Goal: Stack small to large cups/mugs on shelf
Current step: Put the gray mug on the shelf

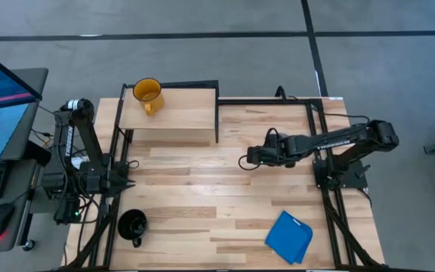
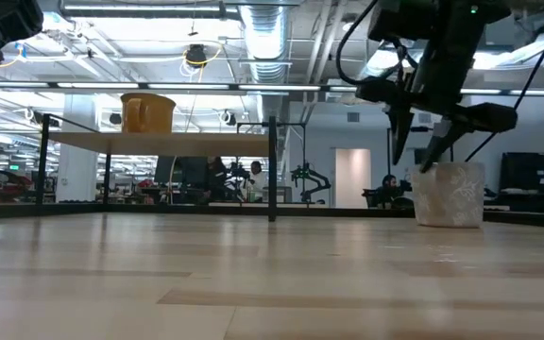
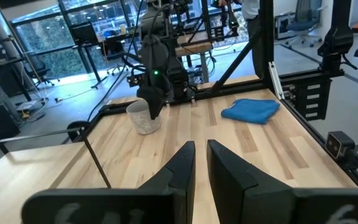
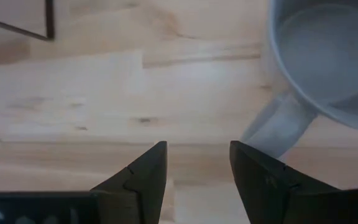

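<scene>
The yellow mug [image 1: 148,94] stands upright on the far left corner of the light-wood shelf [image 1: 181,115], and shows there in the low view too [image 2: 147,113]. The pale grey-white mug [image 2: 450,194] stands upright on the table near its middle. My right gripper [image 2: 421,144] hangs open just above it, pointing steeply down. In the right wrist view its fingers [image 4: 197,163] stand beside the pale mug's handle [image 4: 278,124] without touching it. The black mug [image 1: 133,224] stands at the near left. My left gripper [image 1: 128,183] waits shut at the table's left edge.
A folded blue cloth [image 1: 290,236] lies at the table's near right. The shelf's black frame legs [image 2: 272,170] stand on the table's far left part. Bare wood lies between the pale mug and the shelf. People and furniture show in the room beyond the table.
</scene>
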You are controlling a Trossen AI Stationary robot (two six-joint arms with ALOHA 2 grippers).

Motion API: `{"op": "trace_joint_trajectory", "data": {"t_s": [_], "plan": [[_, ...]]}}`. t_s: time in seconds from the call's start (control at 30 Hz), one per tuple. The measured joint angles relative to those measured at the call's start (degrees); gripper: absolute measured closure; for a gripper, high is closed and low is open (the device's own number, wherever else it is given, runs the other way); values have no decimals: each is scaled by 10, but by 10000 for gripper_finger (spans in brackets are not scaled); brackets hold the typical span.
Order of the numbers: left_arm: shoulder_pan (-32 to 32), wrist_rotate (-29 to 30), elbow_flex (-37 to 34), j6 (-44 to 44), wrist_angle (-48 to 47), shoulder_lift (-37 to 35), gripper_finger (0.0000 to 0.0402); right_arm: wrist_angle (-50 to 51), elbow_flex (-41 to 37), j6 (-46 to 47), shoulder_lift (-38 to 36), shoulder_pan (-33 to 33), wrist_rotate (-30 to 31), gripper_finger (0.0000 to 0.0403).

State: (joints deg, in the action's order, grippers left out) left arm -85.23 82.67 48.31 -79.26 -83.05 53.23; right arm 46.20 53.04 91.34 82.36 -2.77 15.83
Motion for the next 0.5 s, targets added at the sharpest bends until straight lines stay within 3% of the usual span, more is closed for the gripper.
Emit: {"op": "trace_joint_trajectory", "data": {"t_s": [0.23,0.5], "plan": [[0,0,0,0,0,0,370,88,1,53,-3,-37,-11,202],[0,0,0,1,0,0,370,172,52,72,-3,-83,-10,202]]}}
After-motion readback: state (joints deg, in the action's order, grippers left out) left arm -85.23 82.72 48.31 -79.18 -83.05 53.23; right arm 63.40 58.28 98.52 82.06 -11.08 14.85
